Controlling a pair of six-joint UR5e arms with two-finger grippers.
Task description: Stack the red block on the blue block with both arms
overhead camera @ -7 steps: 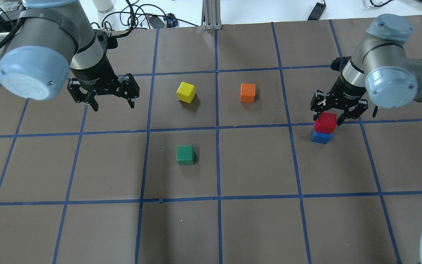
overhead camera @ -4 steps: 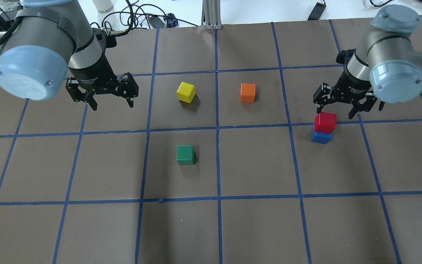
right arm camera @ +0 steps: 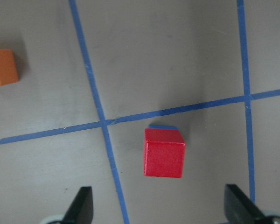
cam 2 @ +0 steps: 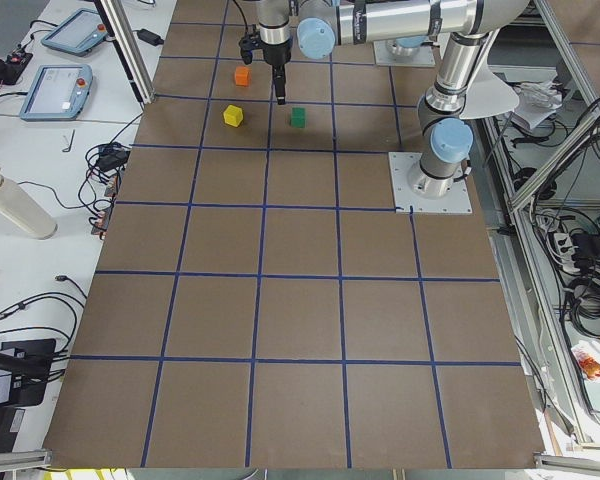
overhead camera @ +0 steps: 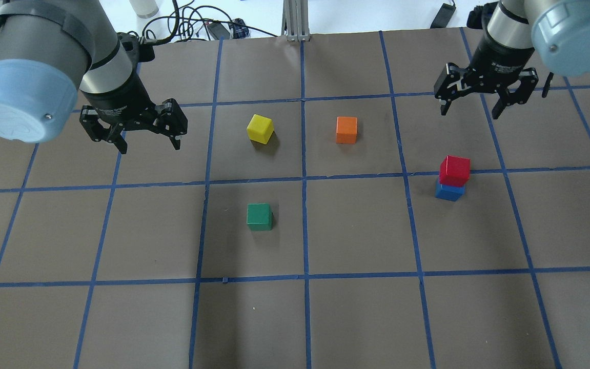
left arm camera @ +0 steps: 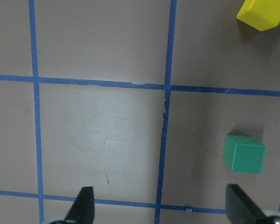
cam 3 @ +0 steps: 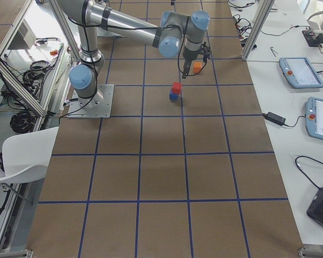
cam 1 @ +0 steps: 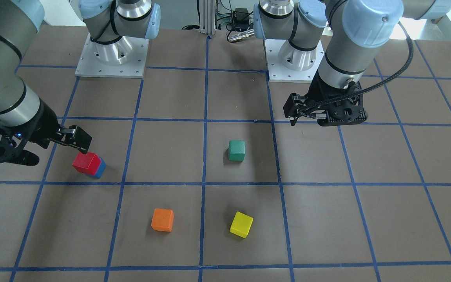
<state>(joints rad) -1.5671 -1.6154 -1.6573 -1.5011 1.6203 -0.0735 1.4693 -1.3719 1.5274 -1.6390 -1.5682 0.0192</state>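
Note:
The red block (overhead camera: 454,170) sits on top of the blue block (overhead camera: 449,192) at the right of the table, slightly offset. The stack also shows in the front view, red block (cam 1: 86,162) over blue block (cam 1: 100,169). My right gripper (overhead camera: 471,105) is open and empty, raised well clear of the stack and farther from the robot. In the right wrist view the red block (right arm camera: 164,152) lies below, between the open fingertips (right arm camera: 84,205), with a sliver of the blue block (right arm camera: 162,126) showing. My left gripper (overhead camera: 148,146) is open and empty, hovering at the table's left.
A yellow block (overhead camera: 260,128) and an orange block (overhead camera: 346,129) lie mid-table on the far side. A green block (overhead camera: 259,217) lies nearer the robot. Blue tape lines grid the brown table (overhead camera: 356,318). Cables lie past the far edge.
My right gripper has lifted and drawn back from the red block, which stays on the blue block. My left gripper has shifted slightly left and up.

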